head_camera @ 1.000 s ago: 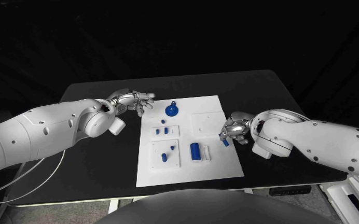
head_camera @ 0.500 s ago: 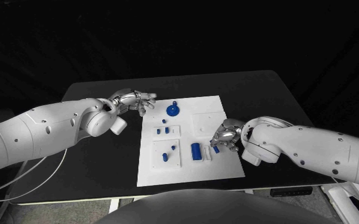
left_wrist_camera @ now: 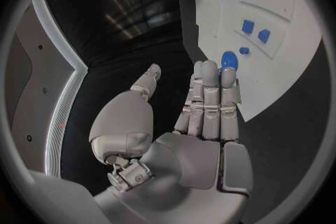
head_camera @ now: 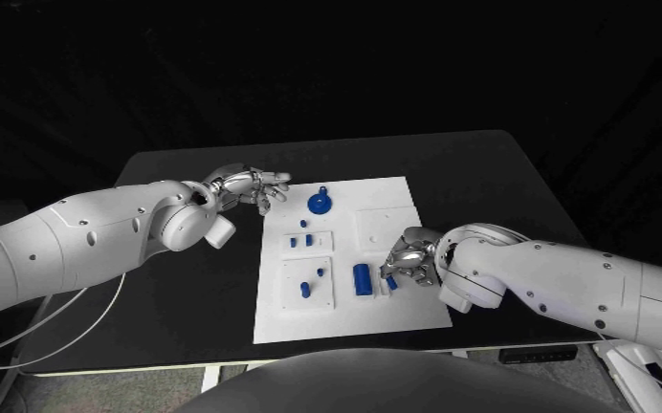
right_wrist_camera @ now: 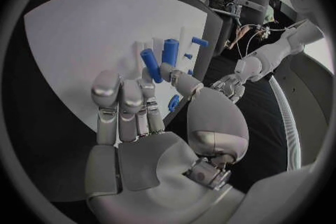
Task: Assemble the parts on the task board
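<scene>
My right robot hand (head_camera: 408,258) hangs over the task board (head_camera: 386,317) near its right edge, close to the near right corner, pinching a small blue peg (right_wrist_camera: 150,65) between thumb and a finger while the other fingers stand straight. Just beside it on the board stands a tall blue block (head_camera: 360,278) in a white holder.

My left robot hand (head_camera: 249,184) rests off the board, by its far left corner, over the black tabletop (head_camera: 180,317). It holds nothing; its fingers (left_wrist_camera: 210,95) lie straight and side by side, thumb set apart.

The board sits in the middle of the tabletop. A round blue disc (head_camera: 318,205) lies near its far edge, two small blue pieces (head_camera: 299,240) sit in a raised plate along the left edge, and two more (head_camera: 305,289) in the plate nearer me.
</scene>
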`<state>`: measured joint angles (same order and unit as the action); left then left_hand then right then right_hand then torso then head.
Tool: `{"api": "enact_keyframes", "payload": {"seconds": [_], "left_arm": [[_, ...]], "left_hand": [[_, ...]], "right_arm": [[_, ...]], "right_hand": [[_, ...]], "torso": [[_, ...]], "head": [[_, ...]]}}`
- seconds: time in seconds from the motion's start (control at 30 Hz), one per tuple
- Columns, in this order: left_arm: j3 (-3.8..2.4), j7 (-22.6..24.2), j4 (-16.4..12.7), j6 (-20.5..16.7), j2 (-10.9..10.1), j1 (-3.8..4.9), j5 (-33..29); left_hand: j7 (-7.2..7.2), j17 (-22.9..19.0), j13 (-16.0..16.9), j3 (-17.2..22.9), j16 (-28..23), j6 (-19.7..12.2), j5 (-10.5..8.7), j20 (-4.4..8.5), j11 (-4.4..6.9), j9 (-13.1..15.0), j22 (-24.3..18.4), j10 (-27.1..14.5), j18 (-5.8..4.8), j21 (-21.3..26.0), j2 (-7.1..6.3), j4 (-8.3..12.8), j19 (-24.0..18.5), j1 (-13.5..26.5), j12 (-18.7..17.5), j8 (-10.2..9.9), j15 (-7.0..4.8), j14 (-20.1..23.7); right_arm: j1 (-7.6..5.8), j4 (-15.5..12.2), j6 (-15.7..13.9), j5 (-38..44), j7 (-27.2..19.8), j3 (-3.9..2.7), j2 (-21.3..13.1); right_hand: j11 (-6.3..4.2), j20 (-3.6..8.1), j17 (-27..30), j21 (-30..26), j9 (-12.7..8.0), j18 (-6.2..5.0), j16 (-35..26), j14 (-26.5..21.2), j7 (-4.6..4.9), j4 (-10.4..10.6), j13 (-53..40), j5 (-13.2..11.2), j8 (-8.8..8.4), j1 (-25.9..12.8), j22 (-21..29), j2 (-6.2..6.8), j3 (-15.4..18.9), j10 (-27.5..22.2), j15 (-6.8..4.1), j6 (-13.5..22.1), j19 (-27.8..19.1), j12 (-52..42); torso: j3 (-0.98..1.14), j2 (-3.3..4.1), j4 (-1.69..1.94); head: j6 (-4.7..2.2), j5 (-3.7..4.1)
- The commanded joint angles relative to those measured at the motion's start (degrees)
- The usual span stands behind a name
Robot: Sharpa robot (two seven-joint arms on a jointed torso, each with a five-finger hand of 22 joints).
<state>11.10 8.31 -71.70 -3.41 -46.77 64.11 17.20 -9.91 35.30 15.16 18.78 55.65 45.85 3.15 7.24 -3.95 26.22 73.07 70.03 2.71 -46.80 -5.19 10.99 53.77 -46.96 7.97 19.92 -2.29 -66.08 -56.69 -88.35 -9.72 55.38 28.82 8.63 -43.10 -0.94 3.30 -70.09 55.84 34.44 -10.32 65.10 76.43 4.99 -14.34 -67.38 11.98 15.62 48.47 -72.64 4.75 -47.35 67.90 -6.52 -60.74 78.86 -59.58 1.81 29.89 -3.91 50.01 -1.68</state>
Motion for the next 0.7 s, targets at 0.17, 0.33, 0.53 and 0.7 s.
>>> {"api": "enact_keyframes", "payload": {"seconds": [0.17, 0.33, 0.53, 0.7], "left_arm": [[-0.05, -0.06, -0.14, 1.06, -0.01, 0.04, 0.42], [-0.05, -0.37, -0.28, 1.31, -0.09, 0.04, 0.76], [-0.05, -0.51, -0.26, 1.40, -0.09, 0.04, 1.19], [-0.05, -0.60, -0.22, 1.49, -0.02, 0.04, 1.21]], "left_hand": [[0.07, 0.09, 0.08, -0.02, -0.38, -0.30, -0.15, 0.60, -0.15, -0.08, 0.09, -0.44, 3.38, 0.31, 0.53, 0.24, -0.09, 0.24, 0.20, 0.26, 0.02, 0.33], [0.07, 0.09, 0.08, -0.02, -0.38, -0.30, -0.14, 0.60, -0.15, -0.09, 0.10, -0.44, 3.39, 0.32, 0.57, 0.21, -0.09, 0.28, 0.21, 0.27, 0.02, 0.33], [0.07, 0.09, 0.08, -0.02, -0.38, -0.30, -0.15, 0.59, -0.15, -0.09, 0.10, -0.44, 3.38, 0.33, 0.58, 0.19, -0.08, 0.32, 0.21, 0.27, 0.02, 0.32], [0.08, 0.10, 0.08, -0.02, -0.38, -0.31, -0.15, 0.59, -0.15, -0.09, 0.10, -0.44, 3.39, 0.34, 0.58, 0.17, -0.08, 0.34, 0.21, 0.27, 0.02, 0.33]], "right_arm": [[0.62, 0.46, 0.25, 10.70, -0.21, 0.17, 0.22], [0.85, 0.67, 0.64, 12.52, 0.14, 0.17, 0.37], [0.94, 0.32, 2.31, 13.61, 0.46, 0.17, 0.56], [1.03, 0.42, 2.85, 13.65, 0.61, 0.18, 0.67]], "right_hand": [[-0.39, 0.50, 0.01, 0.01, -0.18, -4.68, -0.26, -0.09, -0.04, -0.09, 0.05, -0.04, -0.19, -0.38, 0.16, -0.69, 1.07, -0.19, -0.40, -0.51, 0.14, -0.09], [-0.45, 0.54, 0.27, -0.21, -0.20, -4.68, -0.69, -0.29, -0.08, 0.47, 0.13, -0.75, -0.18, -1.01, 0.38, -0.74, 1.65, -0.11, -0.46, -0.58, 0.13, 0.06], [-0.49, 0.65, 0.28, -0.34, -0.23, -4.68, -0.79, -0.27, -0.13, 1.17, 0.18, -0.93, -0.18, -2.18, 0.57, -0.36, 2.75, -0.01, -0.54, -0.65, 0.27, 0.18], [-0.55, 0.80, 0.25, -0.44, -0.27, -4.68, -0.82, -0.26, -0.18, 1.80, 0.16, -1.55, -0.19, -3.35, 0.70, -0.01, 4.00, 0.01, -0.62, -0.71, 0.31, 0.25]], "torso": [[-0.01, -0.01, -0.02], [0.02, 0.01, -0.01], [0.02, 0.05, -0.01], [-0.01, 0.01, -0.03]], "head": [[-0.01, -0.24], [-0.01, -0.41], [-0.01, -0.29], [-0.01, -0.30]]}}
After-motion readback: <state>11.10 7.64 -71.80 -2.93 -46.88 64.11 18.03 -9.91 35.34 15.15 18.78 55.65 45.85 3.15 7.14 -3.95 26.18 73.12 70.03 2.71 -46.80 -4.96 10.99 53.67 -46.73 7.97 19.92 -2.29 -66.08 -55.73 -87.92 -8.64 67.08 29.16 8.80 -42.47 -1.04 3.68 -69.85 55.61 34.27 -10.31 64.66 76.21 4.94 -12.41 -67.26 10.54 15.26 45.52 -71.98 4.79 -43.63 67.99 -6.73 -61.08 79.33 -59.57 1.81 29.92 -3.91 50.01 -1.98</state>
